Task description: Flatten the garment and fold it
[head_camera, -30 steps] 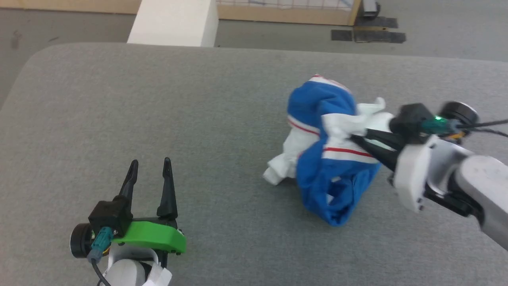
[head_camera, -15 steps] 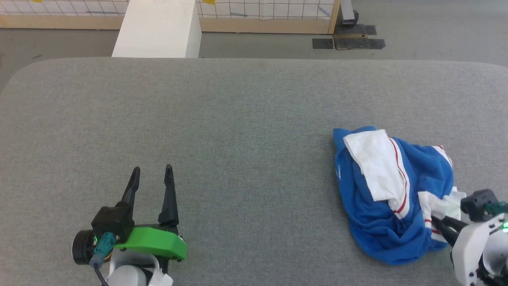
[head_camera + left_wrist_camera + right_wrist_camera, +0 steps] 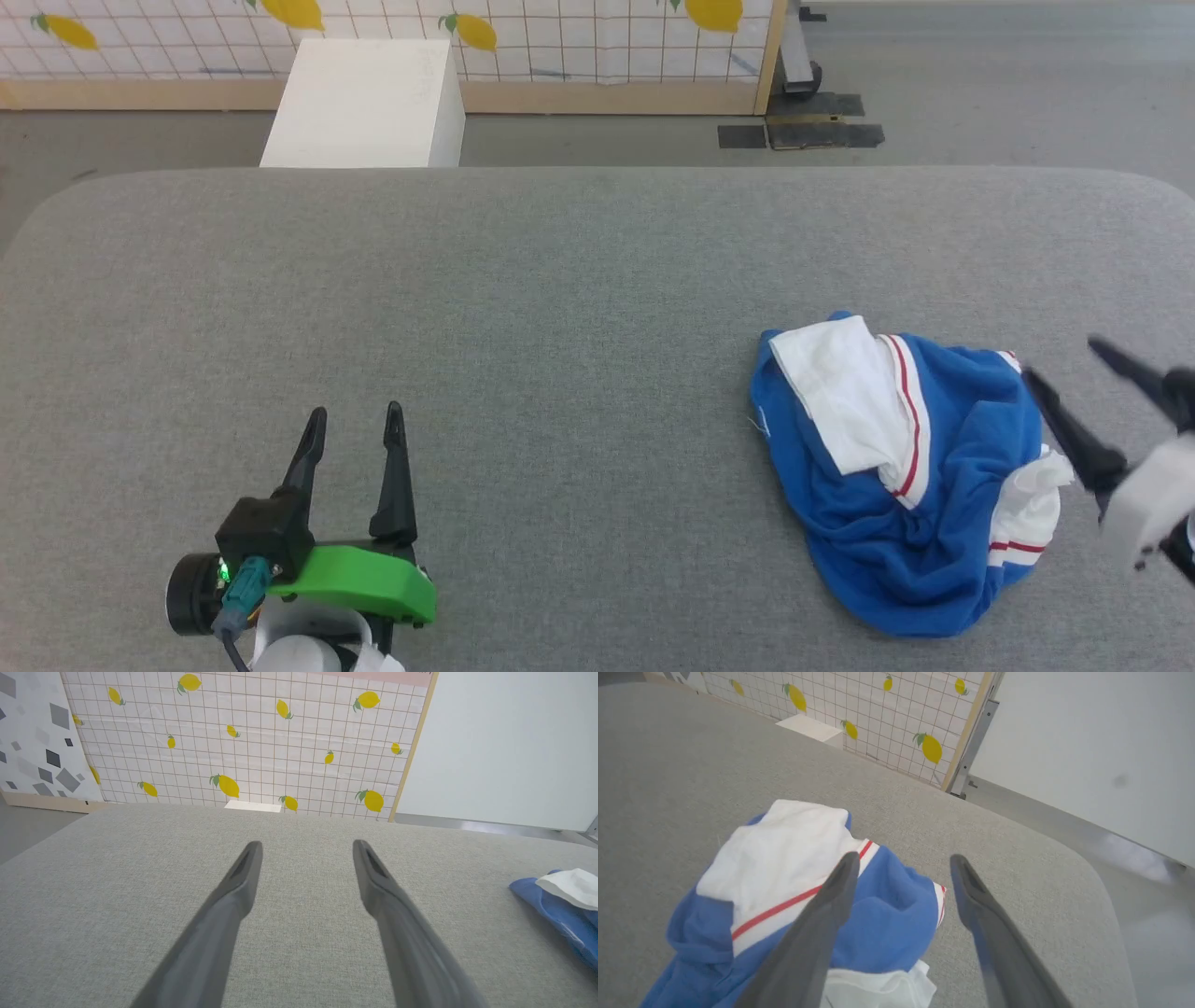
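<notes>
Head view puts the garment point(image 3: 962, 420) as a crumpled heap on the right part of the desk point(image 3: 560, 327), white bunched over blue, so I judge nothing flattened yet and all folding left. My right end effector point(image 3: 1060, 359) hangs just beside it, fingers spread and empty; my left end effector point(image 3: 356, 411) sits well apart, likewise released. Bare desk runs wide to the left, but the rounded right edge lies near the heap, so I'd spread leftward.

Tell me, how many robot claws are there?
2. The left gripper hangs open over the table at lower left; the right gripper, open too, is at the right edge, by the crumpled garment.
</notes>
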`<state>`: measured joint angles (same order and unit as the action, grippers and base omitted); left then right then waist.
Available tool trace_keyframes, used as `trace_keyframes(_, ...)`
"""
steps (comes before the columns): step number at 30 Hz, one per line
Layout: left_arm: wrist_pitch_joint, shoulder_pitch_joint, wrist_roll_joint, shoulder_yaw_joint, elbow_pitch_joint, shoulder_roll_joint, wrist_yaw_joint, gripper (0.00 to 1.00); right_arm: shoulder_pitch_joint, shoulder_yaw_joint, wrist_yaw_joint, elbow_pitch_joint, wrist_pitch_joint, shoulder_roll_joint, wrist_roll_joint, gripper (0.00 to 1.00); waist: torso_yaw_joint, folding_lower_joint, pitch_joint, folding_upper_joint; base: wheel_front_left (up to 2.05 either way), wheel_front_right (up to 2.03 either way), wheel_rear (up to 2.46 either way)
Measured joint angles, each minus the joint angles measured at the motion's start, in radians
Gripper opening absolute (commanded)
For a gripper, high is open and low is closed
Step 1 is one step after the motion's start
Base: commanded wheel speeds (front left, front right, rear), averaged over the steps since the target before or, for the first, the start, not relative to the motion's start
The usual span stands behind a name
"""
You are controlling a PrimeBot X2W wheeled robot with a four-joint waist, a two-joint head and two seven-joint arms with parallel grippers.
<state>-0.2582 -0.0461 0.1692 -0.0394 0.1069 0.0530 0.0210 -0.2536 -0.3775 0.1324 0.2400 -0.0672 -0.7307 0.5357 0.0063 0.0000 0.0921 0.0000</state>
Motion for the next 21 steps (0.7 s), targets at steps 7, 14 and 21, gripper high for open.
trace_keyframes(7,0.000,0.003,-0.011,-0.001,-0.013,0.000,0.000,1.00,-0.101,-0.029,0.000,-0.258,0.248,-0.028,-0.051,1.00,0.003,0.0000,0.001,0.0000,0.00,0.00,0.00)
trace_keyframes(14,0.000,-0.003,-0.010,-0.011,-0.019,0.000,0.001,1.00,-0.294,-0.330,0.000,-0.298,0.649,-0.108,0.070,1.00,0.028,0.0000,0.024,0.0000,0.00,0.00,0.00)
trace_keyframes(21,0.000,-0.033,0.006,-0.036,-0.023,0.000,-0.005,1.00,-0.471,-0.510,0.000,-0.156,0.842,-0.067,0.262,1.00,0.071,0.0000,0.078,0.0000,0.00,0.00,0.00)
